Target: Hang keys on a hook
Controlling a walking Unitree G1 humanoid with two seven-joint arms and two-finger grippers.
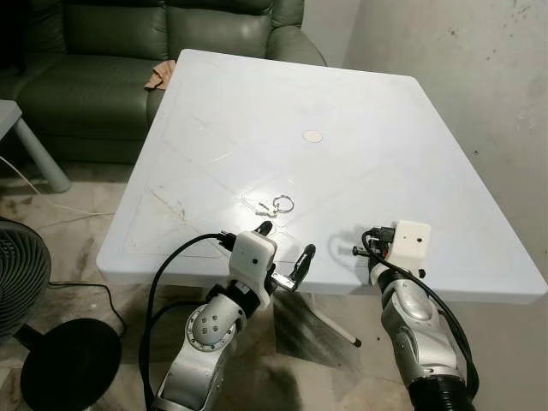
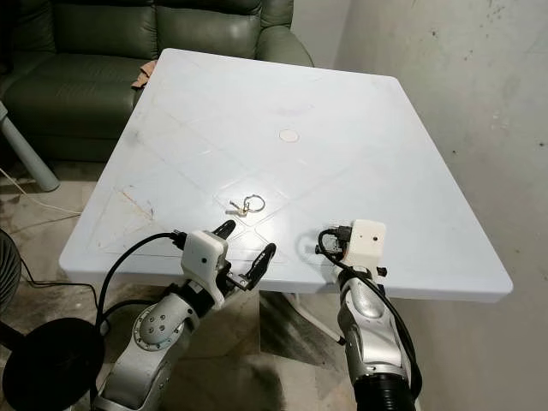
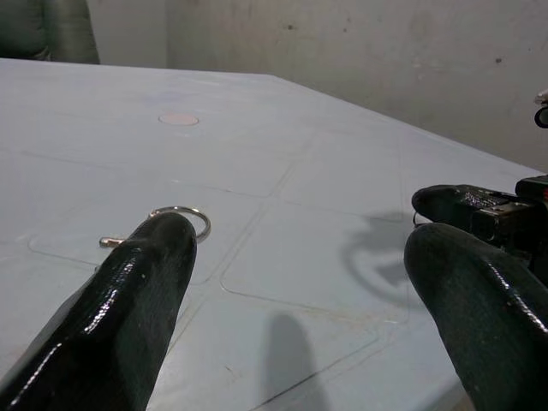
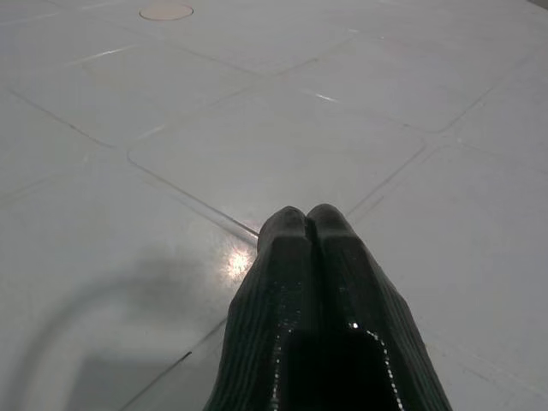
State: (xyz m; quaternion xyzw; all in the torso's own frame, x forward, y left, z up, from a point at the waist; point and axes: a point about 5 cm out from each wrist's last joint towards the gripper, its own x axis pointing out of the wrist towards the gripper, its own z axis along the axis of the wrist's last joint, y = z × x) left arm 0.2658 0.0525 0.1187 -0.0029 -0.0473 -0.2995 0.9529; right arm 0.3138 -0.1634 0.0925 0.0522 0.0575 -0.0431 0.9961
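Hovering left gripper [image 1: 286, 242], fingers spread, keys [image 1: 276, 205] lying just ahead on table [image 1: 411, 154] | resting right gripper [image 4: 306, 224], fingers pressed together

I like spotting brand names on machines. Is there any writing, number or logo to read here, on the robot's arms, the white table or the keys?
None can be read.
The left gripper and right gripper bear no legible marking.
The table is plain white.
The keys are too small to show any stamp.
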